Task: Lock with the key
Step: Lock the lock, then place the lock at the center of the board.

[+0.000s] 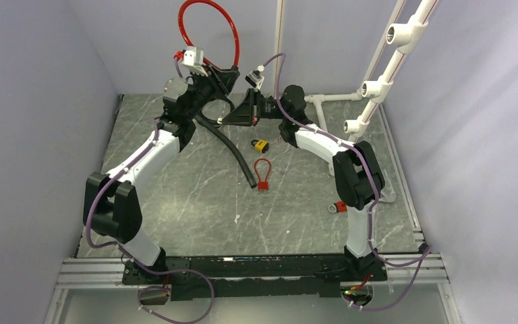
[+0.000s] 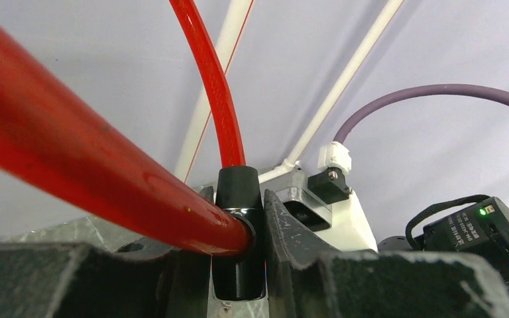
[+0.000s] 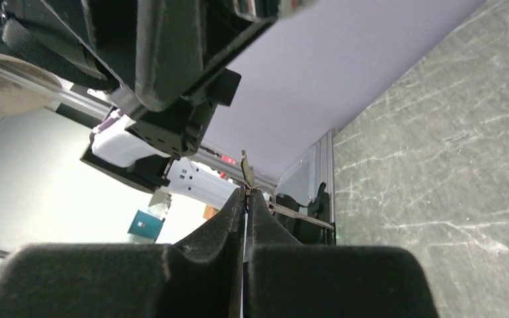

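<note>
Left end effector point(image 2: 238, 233) is clamped on the red cable lock point(image 2: 237, 187), which I hold above the worktop point(image 1: 195, 202). Right end effector point(image 3: 246, 199), alongside, pinches the key point(image 3: 246, 169), apparently for insertion.

**Odds and ends on the grey table**

A small yellow-and-black padlock point(image 1: 261, 144) lies on the marbled grey table point(image 1: 195, 202), with a short red-looped lock point(image 1: 263, 174) just in front of it. A thick black cable point(image 1: 236, 154) slants beside them. A red object with a grey ring end lies well apart, to the right. White pipe framing point(image 1: 376, 86) stands at the back right.
</note>
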Available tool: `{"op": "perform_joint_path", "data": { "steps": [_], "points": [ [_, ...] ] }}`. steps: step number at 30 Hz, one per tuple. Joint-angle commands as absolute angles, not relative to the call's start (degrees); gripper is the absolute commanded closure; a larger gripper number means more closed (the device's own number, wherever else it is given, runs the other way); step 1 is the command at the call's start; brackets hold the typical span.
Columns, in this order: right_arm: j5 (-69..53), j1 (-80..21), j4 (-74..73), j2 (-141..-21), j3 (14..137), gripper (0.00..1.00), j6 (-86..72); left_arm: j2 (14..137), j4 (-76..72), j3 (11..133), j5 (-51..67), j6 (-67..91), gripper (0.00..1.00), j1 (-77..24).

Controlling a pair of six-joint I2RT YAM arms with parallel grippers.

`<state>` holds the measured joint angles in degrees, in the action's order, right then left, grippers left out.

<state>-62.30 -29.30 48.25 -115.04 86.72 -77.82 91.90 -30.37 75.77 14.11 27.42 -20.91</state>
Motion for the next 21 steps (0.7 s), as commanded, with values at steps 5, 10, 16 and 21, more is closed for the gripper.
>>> {"op": "perform_joint_path", "data": {
  "steps": [5, 10, 16, 21],
  "points": [
    [-64.9, -27.4, 38.9, -108.0, 84.1, 1.0, -66.8, 88.6, -29.8, 78.8, 17.0, 28.7, 1.0, -15.9],
    [-60.9, -27.0, 16.3, -102.5, 83.9, 1.0, -45.3, 84.5, -18.4, 75.1, 23.0, 34.0, 1.0, -11.2],
    [-59.0, -26.1, 7.5, -98.7, 82.2, 1.0, -35.8, 76.3, -1.3, 64.8, 26.3, 40.7, 1.0, -4.6],
    [-58.8, -25.7, 6.5, -98.3, 81.5, 1.0, -35.5, 75.6, 3.4, 56.1, 32.3, 44.7, 1.0, 2.3]
  ]
}}
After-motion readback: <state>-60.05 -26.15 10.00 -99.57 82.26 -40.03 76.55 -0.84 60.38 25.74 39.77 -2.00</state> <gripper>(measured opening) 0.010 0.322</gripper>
